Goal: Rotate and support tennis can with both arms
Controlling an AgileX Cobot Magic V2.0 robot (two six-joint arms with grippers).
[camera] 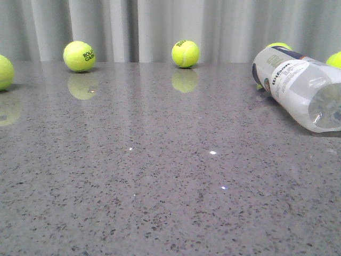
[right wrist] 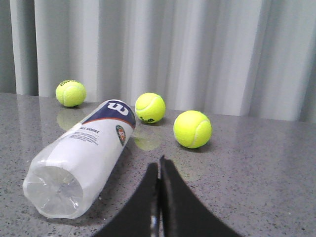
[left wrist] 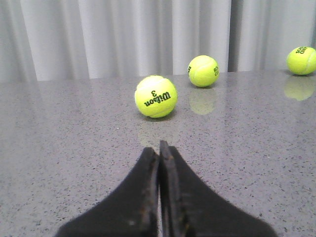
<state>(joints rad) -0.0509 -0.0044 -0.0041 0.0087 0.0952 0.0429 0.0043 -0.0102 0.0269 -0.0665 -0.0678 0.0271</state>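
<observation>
Clear plastic tennis can (right wrist: 84, 158) lies on its side just beside the right claw (right wrist: 159, 170), nearer it than the left claw (left wrist: 159, 153); both claws pressed together.

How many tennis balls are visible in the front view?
5: left-edge ball, back-left ball, back-centre ball, right-edge ball, and a fifth ball half hidden behind the tennis can. More could hide there.

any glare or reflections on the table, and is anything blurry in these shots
Front view: the polished table mirrors the tennis balls and shows small bright glints mid-table; the tennis can is cut off at the right edge. Left wrist view: the shut left gripper is soft and dark, the balls sharper. Right wrist view: the right gripper is a blurred silhouette.
</observation>
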